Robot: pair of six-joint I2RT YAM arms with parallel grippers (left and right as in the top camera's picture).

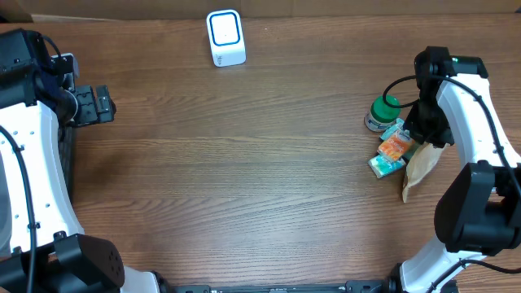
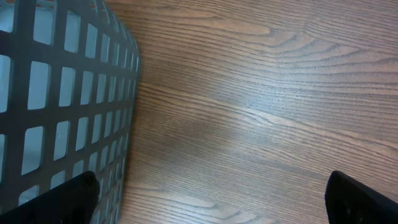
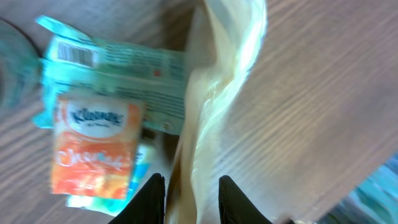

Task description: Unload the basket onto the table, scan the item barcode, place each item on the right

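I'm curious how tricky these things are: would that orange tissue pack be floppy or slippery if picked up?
Probably soft and light: the tissue pack is a small flat pouch, so it may squash under a grip. Its plastic-looking wrapper could be slippery. Lying flat on a teal packet, it seems unlikely to roll.

grey basket (image 2: 48,93) cut off at the left edge, teal packet's (image 3: 124,62) print blurred
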